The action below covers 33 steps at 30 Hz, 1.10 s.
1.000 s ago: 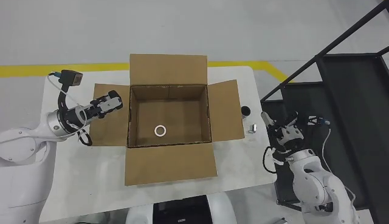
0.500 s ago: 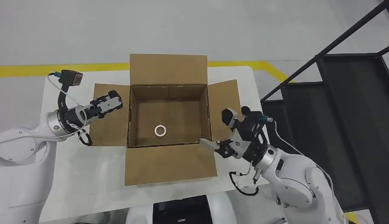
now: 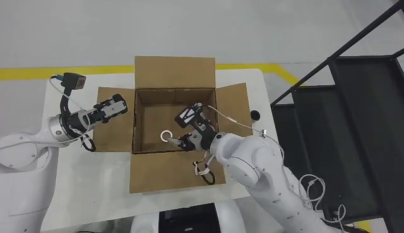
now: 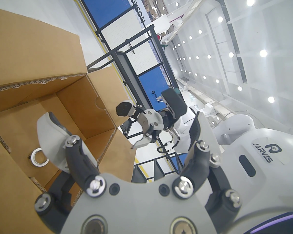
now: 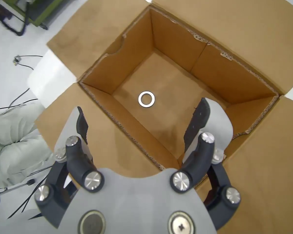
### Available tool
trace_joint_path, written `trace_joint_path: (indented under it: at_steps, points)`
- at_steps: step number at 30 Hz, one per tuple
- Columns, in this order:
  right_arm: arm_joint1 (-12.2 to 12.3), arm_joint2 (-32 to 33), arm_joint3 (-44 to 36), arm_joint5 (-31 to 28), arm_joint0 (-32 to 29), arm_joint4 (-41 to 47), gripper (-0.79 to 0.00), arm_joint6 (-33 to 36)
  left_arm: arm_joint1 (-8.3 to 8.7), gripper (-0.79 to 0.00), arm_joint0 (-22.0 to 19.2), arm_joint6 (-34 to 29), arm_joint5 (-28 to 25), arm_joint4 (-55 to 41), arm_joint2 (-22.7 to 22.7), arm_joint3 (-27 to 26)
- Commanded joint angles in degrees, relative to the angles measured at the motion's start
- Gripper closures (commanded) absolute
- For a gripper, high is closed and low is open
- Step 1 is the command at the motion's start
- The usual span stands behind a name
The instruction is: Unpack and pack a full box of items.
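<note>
- While the box [image 3: 175, 72] sits flaps-out in the middle of the worktop [image 3: 76, 189], the right gripper [image 5: 142, 108] hangs over its mouth near one corner, fingers spread wide and holding nothing.
- Down on the box floor, one white ring [image 5: 146, 98] lies flat, apart from every wall. It looks like the only item inside, so I'd call this the tail end of unpacking.
- Over the left flap, outside the box, the left gripper [image 4: 123, 122] hovers with its fingers wide too, and nothing in them.
- Out past the right flap, a small dark thing [image 3: 255, 115] stands on the worktop. It's too small to name, perhaps something taken out of the box.
- Next move, as I read it: go straight down between the walls and line up on the ring. Then pinch its band, one finger in the hole and one outside, since it lies flat with no tall edge to catch.
- Watch that corner on the way down, because the right fingers look close to the cardboard there.
</note>
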Motion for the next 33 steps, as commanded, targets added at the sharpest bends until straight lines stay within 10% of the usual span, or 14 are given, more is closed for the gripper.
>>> trace_joint_path:
  at_steps: [1, 33]
  points:
    - [-0.49, -1.35, 2.38, 3.39, 2.61, -0.55, -0.785, 1.65, 0.00, -0.785, 0.00, 0.00, 0.00, 0.00, 0.00, 0.00]
    - [-1.15, -2.59, 6.01, 5.45, 5.67, 0.65, -0.785, 3.77, 0.00, -0.785, 0.00, 0.00, 0.00, 0.00, 0.00, 0.00]
